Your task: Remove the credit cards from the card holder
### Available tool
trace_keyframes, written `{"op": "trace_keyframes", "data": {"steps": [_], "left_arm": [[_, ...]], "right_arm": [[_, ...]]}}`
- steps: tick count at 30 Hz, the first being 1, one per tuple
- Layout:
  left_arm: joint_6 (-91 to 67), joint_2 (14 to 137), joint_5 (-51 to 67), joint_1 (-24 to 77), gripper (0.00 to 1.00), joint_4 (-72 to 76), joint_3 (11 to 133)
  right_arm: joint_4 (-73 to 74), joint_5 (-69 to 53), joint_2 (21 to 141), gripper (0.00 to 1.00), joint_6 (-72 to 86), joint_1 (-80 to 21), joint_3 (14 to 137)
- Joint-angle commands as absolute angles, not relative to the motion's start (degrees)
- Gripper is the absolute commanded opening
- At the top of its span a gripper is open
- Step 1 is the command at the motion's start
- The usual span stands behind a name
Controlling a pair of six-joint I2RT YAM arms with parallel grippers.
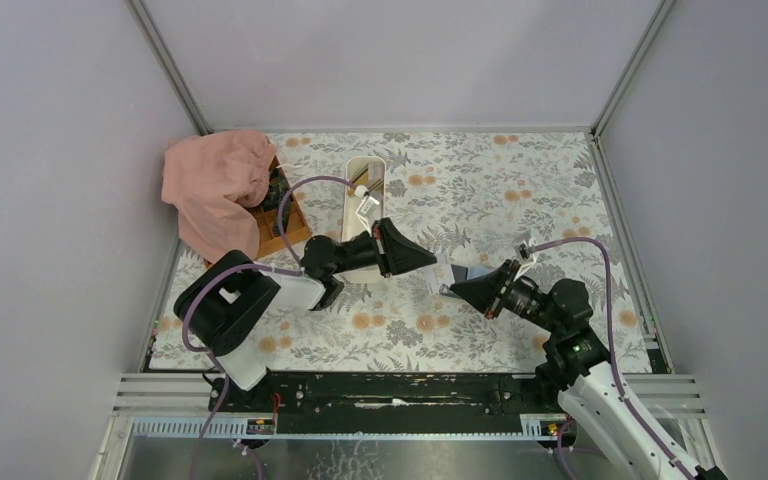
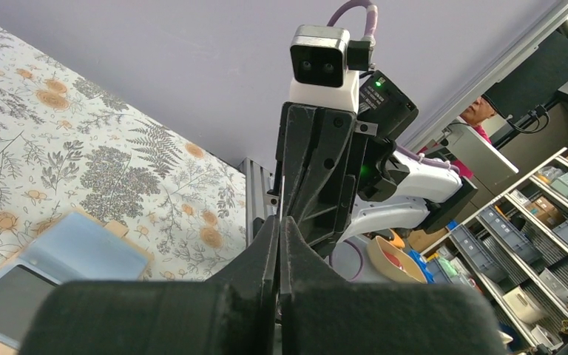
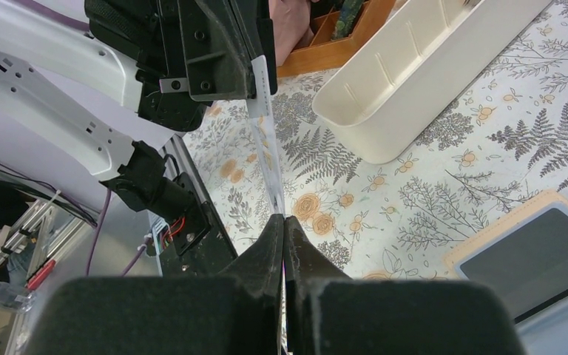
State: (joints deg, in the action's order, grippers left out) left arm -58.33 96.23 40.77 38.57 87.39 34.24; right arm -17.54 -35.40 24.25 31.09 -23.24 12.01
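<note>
Top external view: over the floral table, left gripper and right gripper meet tip to tip.
Just beside them the card holder lies open, a dark grey card still inside; both pairs of jaws look closed on one pale card. Judged best: one grip loosens fully before the other draws away, so nothing bends.

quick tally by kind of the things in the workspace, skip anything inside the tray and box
card holder: 1
credit cards: 2 (pale card held by left tool and right tool, dark grey card in the holder)
white tray: 1
wooden box: 1
pink cloth: 1
total: 6
</note>
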Motion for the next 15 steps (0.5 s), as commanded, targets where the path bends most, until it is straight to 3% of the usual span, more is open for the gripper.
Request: {"op": "trace_keyframes", "data": {"steps": [1, 3, 4, 7, 10, 15], "left_arm": [[-58.1, 94.6, 38.7, 37.2, 0.0, 91.2, 33.6], [-56.5, 94.4, 37.2, 35.7, 0.0, 89.1, 33.8], [-55.6, 94.4, 35.6, 34.8, 0.0, 87.7, 34.1], [-51.7, 95.5, 31.4, 32.1, 0.0, 84.3, 35.9], [-44.5, 96.7, 28.3, 30.2, 0.0, 76.9, 40.0], [-25.9, 96.4, 12.5, 29.7, 0.0, 58.6, 46.9]], "right_arm": [[-15.9, -29.9, 23.7, 0.13, 29.5, -23.1, 13.8], [-13.5, -25.7, 22.0, 0.31, 28.7, -23.1, 13.7], [-11.8, -22.7, 21.1, 0.33, 28.5, -23.1, 13.8], [-7.3, -15.2, 20.2, 0.33, 27.1, -23.1, 13.6], [-5.9, -15.4, 21.1, 0.32, 26.5, -23.1, 12.9], [-6.4, -14.7, 21.4, 0.31, 26.9, -23.0, 10.7]]}}
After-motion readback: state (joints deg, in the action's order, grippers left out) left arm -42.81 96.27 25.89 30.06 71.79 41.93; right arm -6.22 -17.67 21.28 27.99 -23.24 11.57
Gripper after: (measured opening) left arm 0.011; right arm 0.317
